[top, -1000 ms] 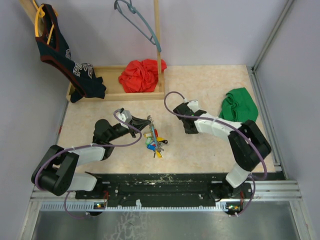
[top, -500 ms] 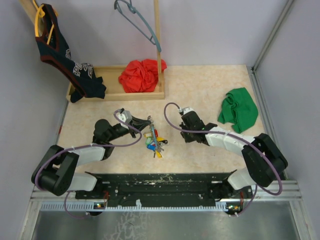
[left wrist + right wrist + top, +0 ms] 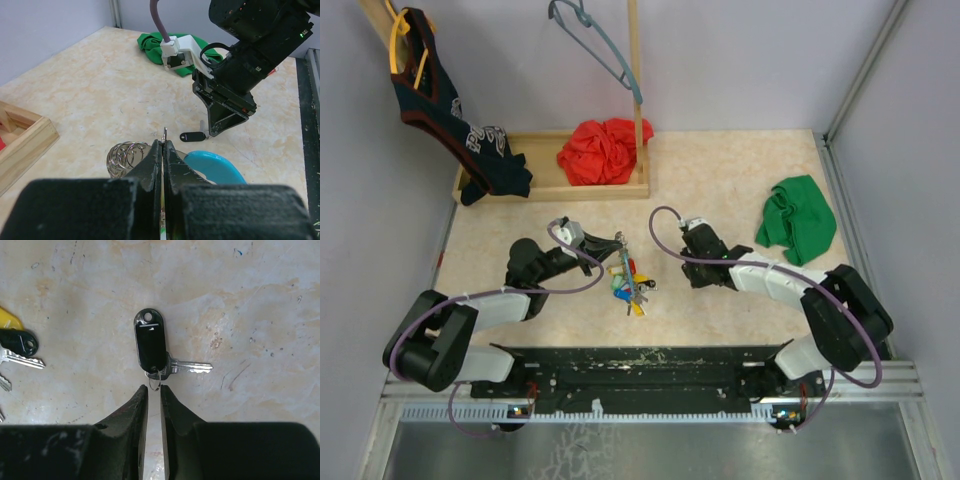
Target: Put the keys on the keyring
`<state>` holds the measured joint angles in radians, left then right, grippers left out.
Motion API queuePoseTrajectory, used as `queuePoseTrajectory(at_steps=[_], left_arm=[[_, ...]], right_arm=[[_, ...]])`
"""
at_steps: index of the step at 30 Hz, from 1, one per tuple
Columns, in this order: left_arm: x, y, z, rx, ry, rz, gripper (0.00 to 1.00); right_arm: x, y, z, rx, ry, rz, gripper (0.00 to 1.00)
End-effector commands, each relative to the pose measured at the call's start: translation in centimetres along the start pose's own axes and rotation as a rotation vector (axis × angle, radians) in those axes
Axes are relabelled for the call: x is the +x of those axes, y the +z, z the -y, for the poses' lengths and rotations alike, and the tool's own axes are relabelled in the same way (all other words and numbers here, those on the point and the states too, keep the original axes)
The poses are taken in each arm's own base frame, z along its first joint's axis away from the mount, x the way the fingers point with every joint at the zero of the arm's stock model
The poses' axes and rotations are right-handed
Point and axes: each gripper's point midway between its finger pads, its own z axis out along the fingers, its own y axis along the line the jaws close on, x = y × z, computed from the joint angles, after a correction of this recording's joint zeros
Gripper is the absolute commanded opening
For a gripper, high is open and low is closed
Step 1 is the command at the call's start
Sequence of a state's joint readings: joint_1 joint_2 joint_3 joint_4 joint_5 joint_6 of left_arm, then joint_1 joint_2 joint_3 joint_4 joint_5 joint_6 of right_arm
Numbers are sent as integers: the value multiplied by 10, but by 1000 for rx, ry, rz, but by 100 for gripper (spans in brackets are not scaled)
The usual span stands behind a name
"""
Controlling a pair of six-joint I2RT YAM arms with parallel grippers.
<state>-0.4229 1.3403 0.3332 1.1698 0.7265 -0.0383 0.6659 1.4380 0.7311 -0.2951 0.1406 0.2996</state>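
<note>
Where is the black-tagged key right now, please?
In the right wrist view, the key lies on the table just ahead of the right end effector, apart from the other keys at left.

Table [image 3: 250,300] is smooth marbled beige with a light sheen and a few scuffs; the key [image 3: 192,367] on it is shiny silver metal with a glossy black plastic tag [image 3: 150,345]. Keyring [image 3: 215,161] shows a glossy light-blue plastic section, with bright metal coils [image 3: 125,155] beside it. Green cloth [image 3: 798,218] and red cloth [image 3: 603,150] look soft and matt; tray [image 3: 550,187] is bare pale wood.
</note>
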Motion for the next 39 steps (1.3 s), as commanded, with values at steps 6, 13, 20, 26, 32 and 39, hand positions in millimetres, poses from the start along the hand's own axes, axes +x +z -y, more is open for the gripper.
queuePoseTrajectory(at_steps=[6,13,20,26,32,39], left_arm=[[-24,5,-2,17,71,64,0],[-23,5,-2,13,68,58,0],[-23,5,-3,14,66,55,0],[-22,5,-3,16,63,52,0],[-21,6,-2,20,64,52,0],[-21,6,-2,20,62,49,0]], right_arm=[[-37,-18,-10,22,66,26,36],[-33,-19,-5,62,116,-65,38],[-30,-12,-10,-30,175,-116,38],[-27,-6,-3,-62,200,-128,35],[-19,4,1,-63,218,-150,30],[-7,10,8,-36,216,-184,28]])
